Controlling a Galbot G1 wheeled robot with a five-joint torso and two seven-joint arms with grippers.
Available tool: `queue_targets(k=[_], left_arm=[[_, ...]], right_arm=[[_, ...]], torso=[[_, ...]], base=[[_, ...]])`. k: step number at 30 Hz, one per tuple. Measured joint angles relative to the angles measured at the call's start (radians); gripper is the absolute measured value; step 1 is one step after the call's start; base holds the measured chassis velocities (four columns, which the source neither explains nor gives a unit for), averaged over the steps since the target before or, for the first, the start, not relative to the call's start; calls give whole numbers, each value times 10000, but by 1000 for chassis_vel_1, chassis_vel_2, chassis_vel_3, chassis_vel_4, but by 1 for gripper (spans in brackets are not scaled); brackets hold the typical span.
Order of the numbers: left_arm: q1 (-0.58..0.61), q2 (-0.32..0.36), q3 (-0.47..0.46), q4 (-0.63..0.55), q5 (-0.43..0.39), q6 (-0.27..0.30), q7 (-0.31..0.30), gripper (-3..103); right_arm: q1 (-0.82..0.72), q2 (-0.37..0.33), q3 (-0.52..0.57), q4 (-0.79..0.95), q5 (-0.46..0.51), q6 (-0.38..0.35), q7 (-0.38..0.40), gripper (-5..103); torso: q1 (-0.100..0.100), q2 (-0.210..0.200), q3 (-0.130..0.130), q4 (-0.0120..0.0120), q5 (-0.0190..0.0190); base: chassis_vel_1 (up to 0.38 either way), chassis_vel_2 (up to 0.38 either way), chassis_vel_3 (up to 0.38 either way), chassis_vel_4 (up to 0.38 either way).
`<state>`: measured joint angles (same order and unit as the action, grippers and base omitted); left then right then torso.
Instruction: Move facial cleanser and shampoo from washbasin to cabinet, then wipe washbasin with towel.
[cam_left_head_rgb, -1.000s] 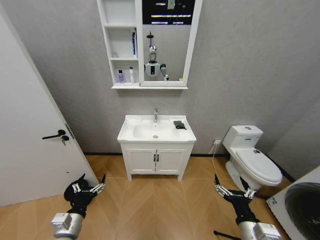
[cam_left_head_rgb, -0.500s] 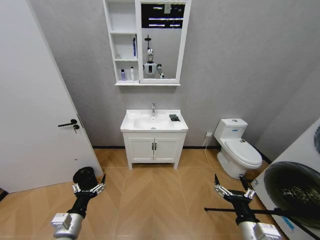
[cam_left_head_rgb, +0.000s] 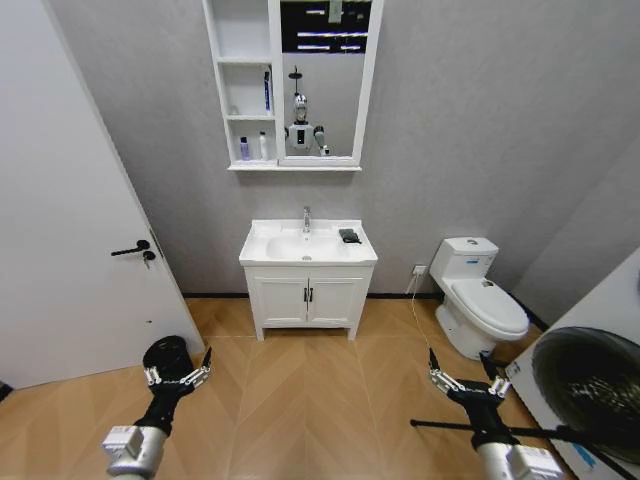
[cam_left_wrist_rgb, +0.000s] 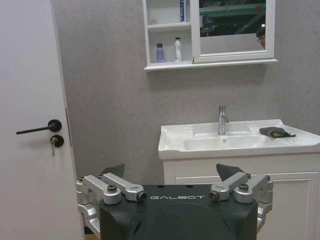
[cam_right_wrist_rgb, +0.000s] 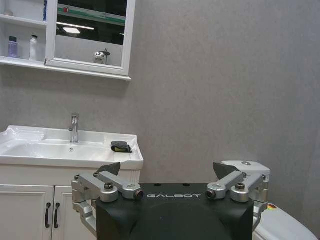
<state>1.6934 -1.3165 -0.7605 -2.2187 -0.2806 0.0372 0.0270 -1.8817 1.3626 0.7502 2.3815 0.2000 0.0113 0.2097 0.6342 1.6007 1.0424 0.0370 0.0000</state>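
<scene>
both pincers, left pincer (cam_left_head_rgb: 178, 372) and right pincer (cam_left_head_rgb: 465, 380), are held well above the floor, fingers apart, holding nothing. cabinet (cam_left_head_rgb: 246, 85) bottom shelf holds two bottles (cam_left_head_rgb: 252, 149); towel (cam_left_head_rgb: 350, 236) lies on the washbasin (cam_left_head_rgb: 307, 244) rim.

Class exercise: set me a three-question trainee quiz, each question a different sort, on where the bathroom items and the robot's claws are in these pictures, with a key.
1. True or false: the towel lies on the washbasin, on the side nearer the toilet.
2. Multiple choice: the two small bottles stand on which shelf of the cabinet? A top, B middle, C bottom.
3. Fill in: the left claw and right claw are both held ____ above the wooden floor, holding nothing.

Key: 1 true; 2 C; 3 open.
</scene>
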Motion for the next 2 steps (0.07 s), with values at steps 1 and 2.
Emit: queue_targets(k=[1, 2], left_arm=[[0, 0, 0, 0, 0, 0, 0, 100], [0, 0, 0, 0, 0, 0, 0, 100]], right_arm=[[0, 0, 0, 0, 0, 0, 0, 100], [0, 0, 0, 0, 0, 0, 0, 100]], torso=[[0, 0, 0, 0, 0], [1, 0, 0, -1, 0]], base=[[52, 1, -8, 43], [0, 0, 0, 0]])
